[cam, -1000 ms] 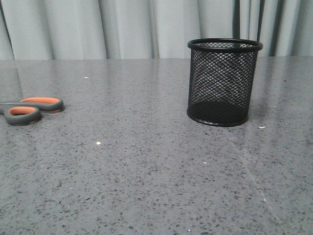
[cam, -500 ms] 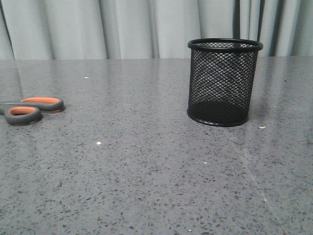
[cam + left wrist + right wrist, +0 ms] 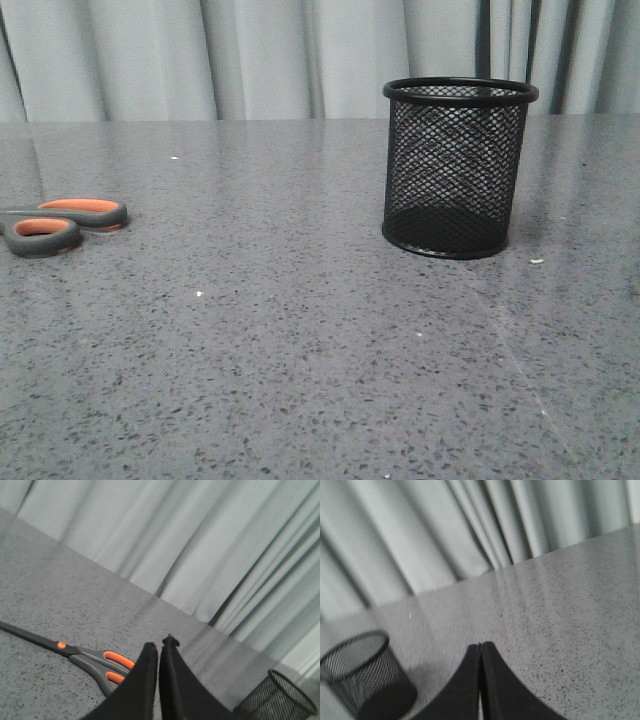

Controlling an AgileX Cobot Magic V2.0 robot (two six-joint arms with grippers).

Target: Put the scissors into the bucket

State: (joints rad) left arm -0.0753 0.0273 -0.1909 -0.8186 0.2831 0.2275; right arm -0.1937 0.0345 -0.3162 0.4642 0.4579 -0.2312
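Over on my left side of the grey table (image 3: pixel 300 380) lie the scissors (image 3: pixel 62 224), flat on the stone with their orange-lined handles toward the middle and the blades running off the edge of the front view; my left wrist camera shows the whole length of them, blades pointing away from the bucket. They lie flat, so I judge I'll have to come down from above and pinch a handle or the pivot. My left claw (image 3: pixel 159 647) hangs above the table near those handles, its fingers pressed together with only a sliver of a gap, holding nothing. The bucket (image 3: pixel 457 168) stands upright on my right side, well apart from the scissors, mouth open and nothing inside that I can see through the mesh. My right claw (image 3: pixel 480 645) is likewise closed and empty, beside the bucket but not touching it. Since the scissors are nearer my left arm, that arm looks the natural one to fetch them
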